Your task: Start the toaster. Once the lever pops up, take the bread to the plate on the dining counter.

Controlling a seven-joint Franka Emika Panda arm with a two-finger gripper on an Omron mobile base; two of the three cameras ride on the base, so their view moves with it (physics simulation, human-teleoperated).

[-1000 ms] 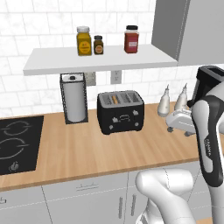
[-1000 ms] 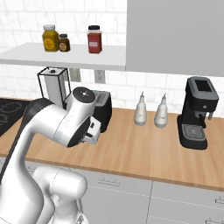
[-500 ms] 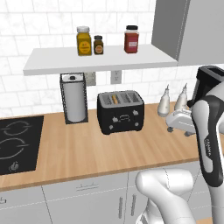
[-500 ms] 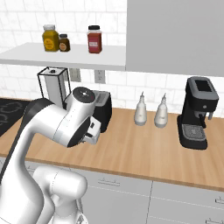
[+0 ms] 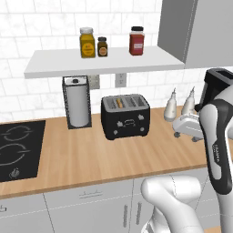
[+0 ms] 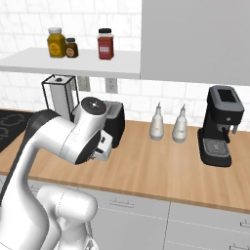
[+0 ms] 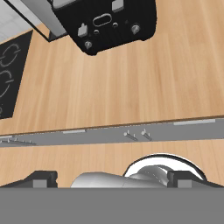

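Sitting near the back edge of the light wooden counter, the black boxy toaster faces forward with its small knobs showing, and a pale tan bread slice stands in one of its left-hand slots. Just beside the toaster's left side stands a roll of white paper towel in a dark wire holder, and a black glass hob lies at the counter's left end. Two pale bottles stand toward the back edge right of the toaster, with a tall black coffee machine further right. Three jars sit on the white wall shelf above. The tool is spread wide, holding nothing, its dark fingertips well apart from the toaster.
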